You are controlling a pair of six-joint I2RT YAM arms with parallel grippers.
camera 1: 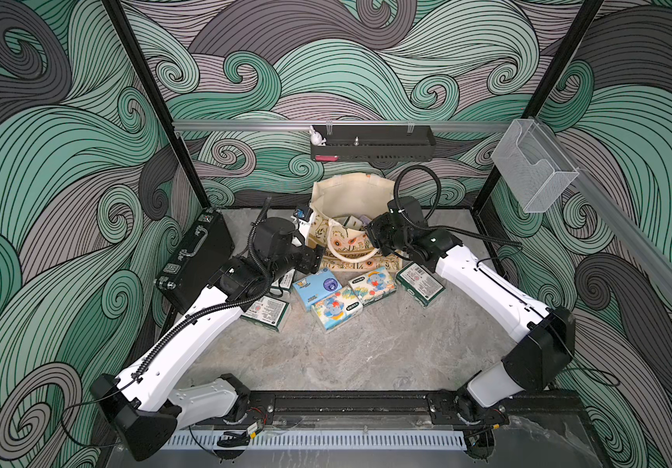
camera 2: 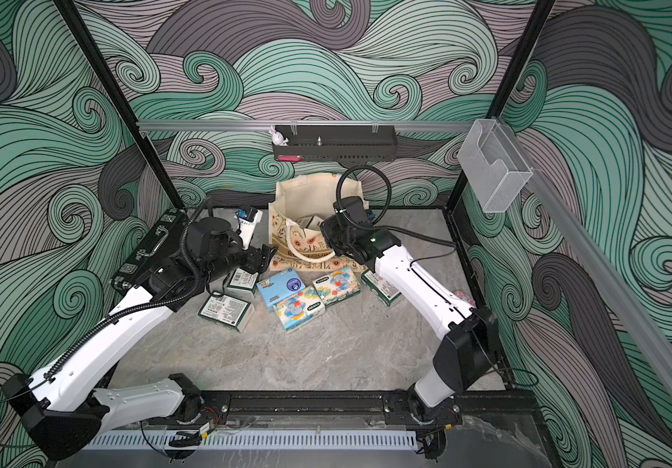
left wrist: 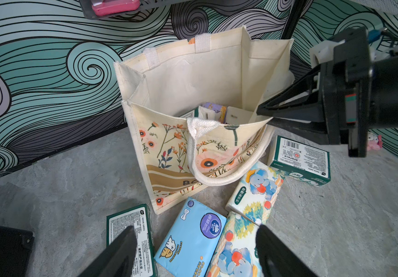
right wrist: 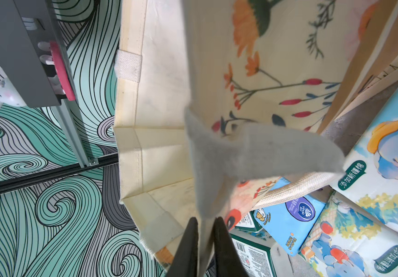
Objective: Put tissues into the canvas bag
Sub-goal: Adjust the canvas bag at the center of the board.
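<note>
While our right gripper (right wrist: 206, 221) reaches in at the rim of the canvas bag (left wrist: 181, 81), we see its fingers pressed together on the cream cloth, a fold of which shows between them in the right wrist view. The bag stands upright and open at the back of the grey table (camera 1: 366, 356), with a purple pack (left wrist: 213, 110) and a few others down inside it. Our left gripper (left wrist: 195, 229) hangs with its fingers wide apart and nothing between them, above the light blue pack (left wrist: 193, 239). That pack lies just in front of the bag, touching the elephant packs (camera 1: 336, 308). Green-and-white packs (camera 1: 421, 283) lie to either side, and a black briefcase (camera 1: 196, 259) stands by the left arm.
</note>
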